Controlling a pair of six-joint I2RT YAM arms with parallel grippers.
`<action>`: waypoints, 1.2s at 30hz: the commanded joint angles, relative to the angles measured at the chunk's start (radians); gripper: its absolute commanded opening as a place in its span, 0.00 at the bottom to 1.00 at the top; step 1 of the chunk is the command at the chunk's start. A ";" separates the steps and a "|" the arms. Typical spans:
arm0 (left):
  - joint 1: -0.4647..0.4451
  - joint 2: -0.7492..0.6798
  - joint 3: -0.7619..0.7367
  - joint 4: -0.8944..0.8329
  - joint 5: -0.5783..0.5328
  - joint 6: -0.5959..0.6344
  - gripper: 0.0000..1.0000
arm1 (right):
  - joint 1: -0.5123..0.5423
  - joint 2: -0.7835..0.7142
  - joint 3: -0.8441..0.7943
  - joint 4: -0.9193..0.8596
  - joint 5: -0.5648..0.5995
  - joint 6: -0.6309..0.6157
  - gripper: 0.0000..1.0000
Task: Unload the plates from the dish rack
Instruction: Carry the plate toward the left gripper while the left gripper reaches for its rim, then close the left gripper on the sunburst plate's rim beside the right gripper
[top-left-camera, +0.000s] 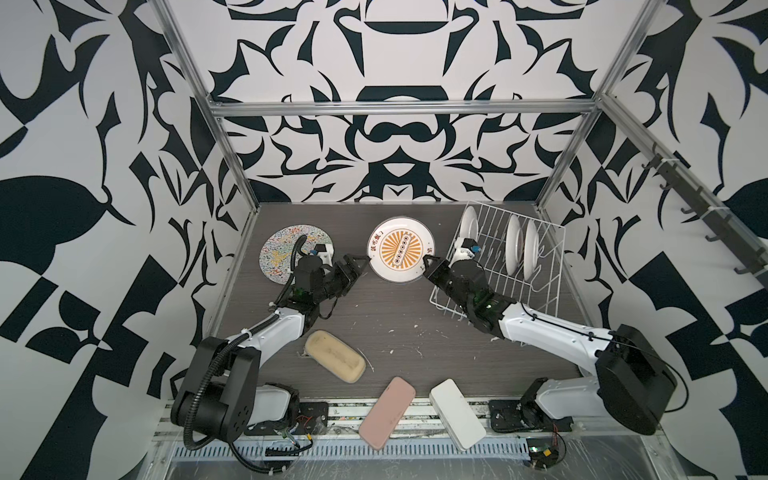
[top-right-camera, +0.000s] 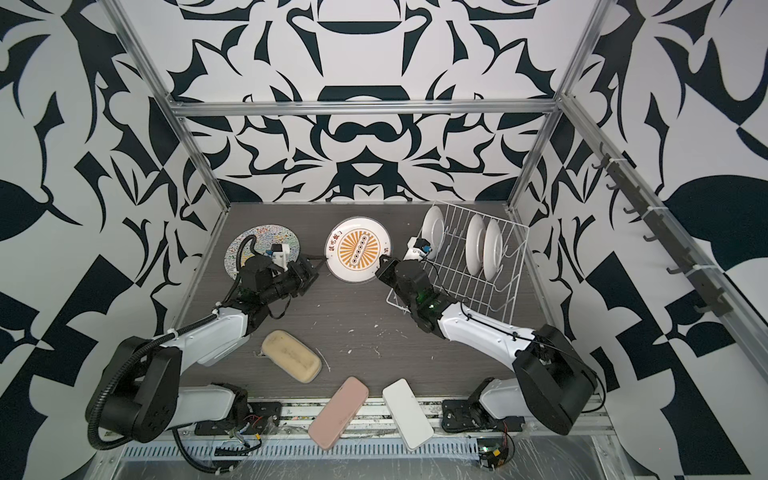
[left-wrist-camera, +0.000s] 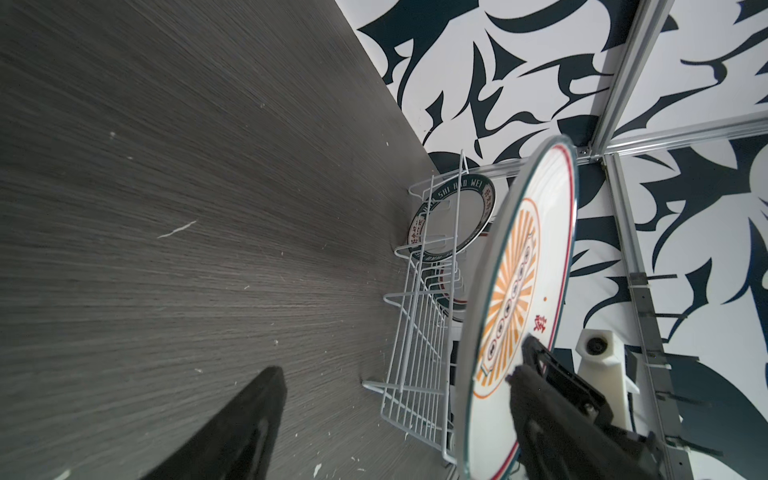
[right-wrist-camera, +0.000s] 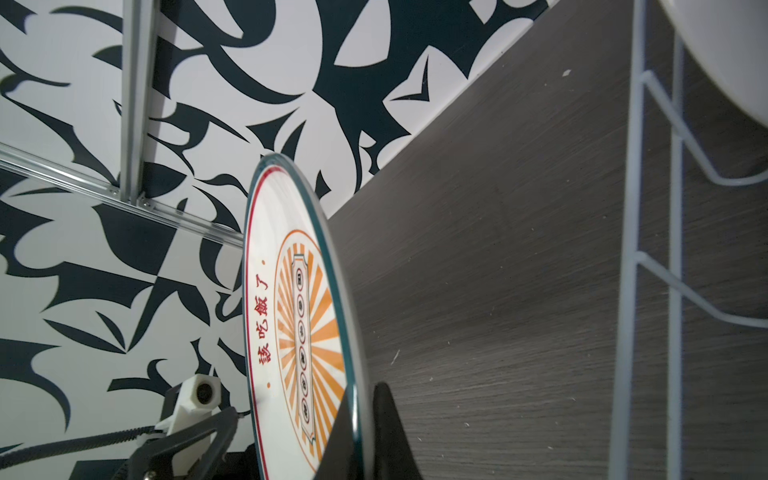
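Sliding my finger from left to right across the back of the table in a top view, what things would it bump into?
squiggly plate → left gripper → orange sunburst plate → right gripper → dish rack

**Q:** Which markings are legible?

**A:** Two items. Sunburst plate (right-wrist-camera: 291, 299): red characters 該吃飯了 on the white face beside the sunburst, read in the right wrist view. Dark-rimmed plate (left-wrist-camera: 453, 216), standing in the rack (left-wrist-camera: 415, 332): white capitals "SHI HAO WEI" on the rim. The letters before them are not legible.

**Q:** Any further markings?

**A:** Sunburst plate, centre strip: a row of ringed characters, too small to read. Dark-rimmed plate: red characters on white rim patches, blurred.
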 joint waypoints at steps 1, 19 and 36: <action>-0.009 0.016 0.033 0.053 0.024 -0.023 0.86 | 0.005 -0.017 0.025 0.129 0.033 0.030 0.00; -0.055 0.063 0.053 0.107 0.024 -0.044 0.56 | 0.014 0.009 0.046 0.131 0.001 0.041 0.00; -0.059 0.084 0.062 0.135 0.027 -0.054 0.24 | 0.016 0.046 0.079 0.111 -0.082 0.052 0.00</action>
